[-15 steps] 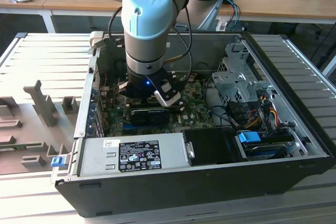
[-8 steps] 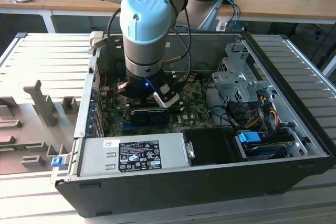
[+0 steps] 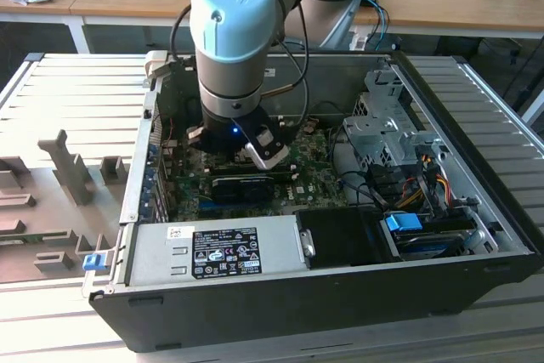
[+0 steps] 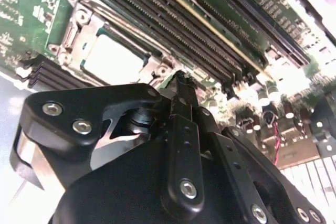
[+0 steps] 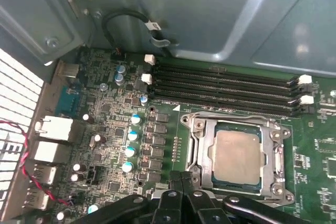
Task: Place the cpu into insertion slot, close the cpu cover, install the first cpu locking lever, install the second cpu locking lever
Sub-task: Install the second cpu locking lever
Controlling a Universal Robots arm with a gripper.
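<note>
In the first wrist view, the claw (image 5: 182, 178) hides the cpu cover's (image 5: 205, 141) near edge.

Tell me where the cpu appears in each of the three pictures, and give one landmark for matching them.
Exterior view: I cannot make out the cpu; the arm's wrist stands over that part of the green board.
First wrist view: the cpu lies flat in its socket, framed by the cpu cover, just beyond the claw.
Second wrist view: the cpu sits in the socket, past the claw.
Shared landmark: the long black memory slots beside the socket, in both wrist views.
</note>
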